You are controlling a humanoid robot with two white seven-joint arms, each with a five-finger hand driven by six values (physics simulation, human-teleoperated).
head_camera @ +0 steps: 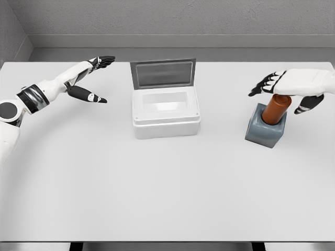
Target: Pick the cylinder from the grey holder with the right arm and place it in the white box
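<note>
the counter [167,188] is white and wide, and it fills most of the head view, with a grey wall behind it.

the cylinder [275,109] is brown-orange and it stands in the grey holder [266,130], on the right part of the counter. it leans a little, with its top toward the right. only its upper part shows above the holder, the lower part is hidden inside. the holder is a small grey block and it stands well apart from the white box [166,112], to the right of it.

the right hand [285,86] comes in from the right edge and it is just over the top of the cylinder. its fingers [264,83] are dark, stretched toward the left and a little spread, and the thumb [309,103] hangs down on the right side of the cylinder. the palm seems to be very close to the cylinder top, but i cannot tell if it touches. the fingers are not closed around the cylinder, so the hand holds nothing.

the white box stands near the middle of the counter, toward the back. its grey lid [163,72] is raised and stands up at the back edge, so the inside is visible.

the left hand [94,73] is at the left, over the far part of the counter, well apart from the box. its fingers are stretched out and the thumb points away from them; it holds nothing.
</note>
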